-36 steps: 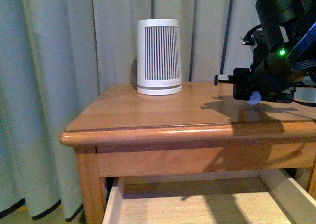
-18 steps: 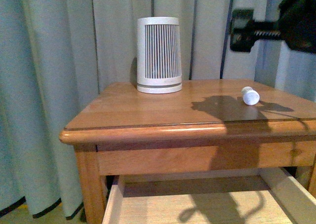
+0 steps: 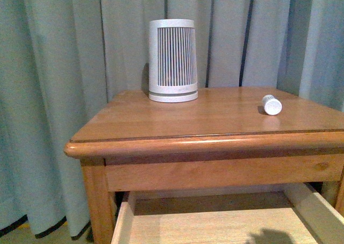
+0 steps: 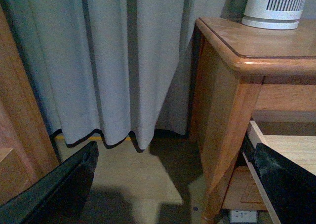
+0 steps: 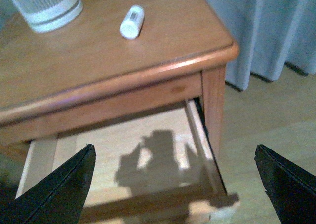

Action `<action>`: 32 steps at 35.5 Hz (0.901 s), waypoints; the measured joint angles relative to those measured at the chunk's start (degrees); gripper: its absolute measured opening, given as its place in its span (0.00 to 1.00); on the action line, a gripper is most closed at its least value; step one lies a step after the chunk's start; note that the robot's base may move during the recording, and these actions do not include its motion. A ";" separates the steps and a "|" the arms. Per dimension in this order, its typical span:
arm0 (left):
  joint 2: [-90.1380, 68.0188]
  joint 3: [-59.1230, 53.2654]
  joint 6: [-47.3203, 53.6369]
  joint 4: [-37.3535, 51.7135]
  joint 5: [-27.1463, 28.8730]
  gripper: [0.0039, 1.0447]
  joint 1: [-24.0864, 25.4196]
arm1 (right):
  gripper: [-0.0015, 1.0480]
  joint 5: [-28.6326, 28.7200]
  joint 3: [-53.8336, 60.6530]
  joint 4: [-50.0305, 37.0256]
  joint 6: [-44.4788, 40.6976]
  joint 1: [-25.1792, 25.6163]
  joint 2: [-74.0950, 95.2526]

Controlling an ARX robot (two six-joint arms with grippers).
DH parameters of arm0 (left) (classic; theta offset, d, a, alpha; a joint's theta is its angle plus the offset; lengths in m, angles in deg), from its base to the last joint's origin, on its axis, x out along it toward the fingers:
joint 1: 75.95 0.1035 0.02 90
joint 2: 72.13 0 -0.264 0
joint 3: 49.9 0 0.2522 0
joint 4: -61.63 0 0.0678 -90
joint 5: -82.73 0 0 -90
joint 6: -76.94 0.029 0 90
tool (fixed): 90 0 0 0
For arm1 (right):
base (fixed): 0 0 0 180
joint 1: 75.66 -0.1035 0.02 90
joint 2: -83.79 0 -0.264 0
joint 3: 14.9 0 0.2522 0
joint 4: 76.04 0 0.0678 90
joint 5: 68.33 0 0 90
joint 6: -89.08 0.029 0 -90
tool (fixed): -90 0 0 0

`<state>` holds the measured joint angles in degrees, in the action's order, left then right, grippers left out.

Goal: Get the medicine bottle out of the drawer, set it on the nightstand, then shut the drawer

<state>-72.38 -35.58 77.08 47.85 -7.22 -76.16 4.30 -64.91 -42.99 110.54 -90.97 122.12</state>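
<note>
The medicine bottle (image 3: 271, 105) lies on its side on the nightstand (image 3: 161, 120) top, toward the right; it also shows in the right wrist view (image 5: 132, 21). The upper drawer (image 3: 215, 222) stands pulled out and its pale inside (image 5: 133, 155) shows nothing in it. My right gripper (image 5: 177, 184) is open and empty, held above the open drawer, out of the front view. My left gripper (image 4: 173, 184) is open and empty, low beside the nightstand's left leg (image 4: 222, 150), also out of the front view.
A large white tapered device with dark slats (image 3: 172, 61) stands at the back of the nightstand top. Grey curtains (image 3: 64, 66) hang behind and to the left. A wooden piece of furniture (image 4: 15, 110) stands left of my left gripper. Pale floor (image 5: 266, 120) lies right of the nightstand.
My right gripper has let go of the bottle on the nightstand top, risen and left the front view. The bottle now lies on the top.
</note>
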 joint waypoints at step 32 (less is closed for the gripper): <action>0.00 0.00 0.00 0.00 0.00 0.94 0.00 | 0.93 2.23 23.52 -31.71 3.28 -4.20 29.00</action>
<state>-72.38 -35.58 77.08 47.85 -7.22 -76.16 6.53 -41.39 -74.71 113.82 -95.17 151.12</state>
